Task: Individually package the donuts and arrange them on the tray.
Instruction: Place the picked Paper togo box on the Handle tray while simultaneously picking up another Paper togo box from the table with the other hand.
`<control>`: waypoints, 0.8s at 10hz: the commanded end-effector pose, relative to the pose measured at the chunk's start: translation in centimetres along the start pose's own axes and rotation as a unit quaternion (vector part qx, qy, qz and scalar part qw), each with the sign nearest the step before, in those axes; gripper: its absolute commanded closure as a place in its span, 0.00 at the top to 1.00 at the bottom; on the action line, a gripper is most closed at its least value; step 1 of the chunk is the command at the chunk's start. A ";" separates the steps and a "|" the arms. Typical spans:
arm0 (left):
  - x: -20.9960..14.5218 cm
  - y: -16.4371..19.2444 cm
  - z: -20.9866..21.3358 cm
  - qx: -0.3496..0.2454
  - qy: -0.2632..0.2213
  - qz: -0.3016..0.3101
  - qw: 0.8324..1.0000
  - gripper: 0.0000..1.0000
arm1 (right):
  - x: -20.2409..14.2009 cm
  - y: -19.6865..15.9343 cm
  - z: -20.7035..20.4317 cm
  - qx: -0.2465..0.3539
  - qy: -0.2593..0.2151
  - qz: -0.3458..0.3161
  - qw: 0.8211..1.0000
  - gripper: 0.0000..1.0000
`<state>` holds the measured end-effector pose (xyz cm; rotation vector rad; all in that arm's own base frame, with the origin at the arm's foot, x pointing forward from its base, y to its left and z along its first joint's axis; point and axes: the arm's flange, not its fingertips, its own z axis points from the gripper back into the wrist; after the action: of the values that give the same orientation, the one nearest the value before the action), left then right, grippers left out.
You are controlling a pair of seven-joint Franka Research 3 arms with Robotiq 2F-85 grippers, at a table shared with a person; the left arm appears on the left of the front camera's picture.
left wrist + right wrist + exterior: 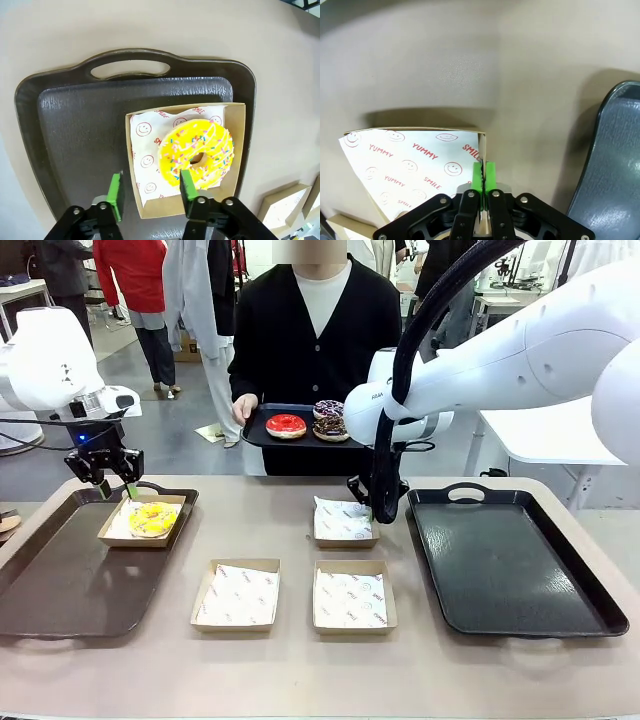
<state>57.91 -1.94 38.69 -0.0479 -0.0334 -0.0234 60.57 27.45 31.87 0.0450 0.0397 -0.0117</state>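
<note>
- Currently the yellow-iced ring donut (196,155) sits in a shallow paper-lined brown cardboard box (235,145) on the left dark tray (60,580); the left gripper (151,192) hovers above, fingers spread, empty.
- The right gripper (483,175) pinches the wall of an empty far box (345,541), beside the right black tray (500,560).
- Far across the table, three donuts (286,425) wait on the person's small tray (256,436).
- Likely next: present that box for a donut.

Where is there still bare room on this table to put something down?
The right tray is wholly bare. The left tray is bare except its far right corner, where the boxed yellow donut sits. Crowded: the middle, with three paper-lined boxes, the right gripper pinching the far box.
</note>
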 end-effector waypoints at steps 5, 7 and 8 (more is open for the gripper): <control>-0.8 0.2 1.1 -0.018 0.002 -0.017 1.000 0.96 | -0.1 -0.1 0.5 -0.010 -0.007 -0.016 1.000 0.00; -1.3 0.0 1.2 -0.027 0.010 -0.027 0.999 1.00 | -0.3 0.0 1.1 -0.002 -0.004 -0.018 1.000 0.00; -2.0 -0.1 1.4 -0.040 0.019 -0.029 0.999 1.00 | -0.9 0.0 2.1 0.002 0.007 -0.015 1.000 0.00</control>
<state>57.06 -2.19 39.57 -0.0843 -0.0160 -0.0648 60.44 27.47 32.95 0.0482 0.0356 -0.0166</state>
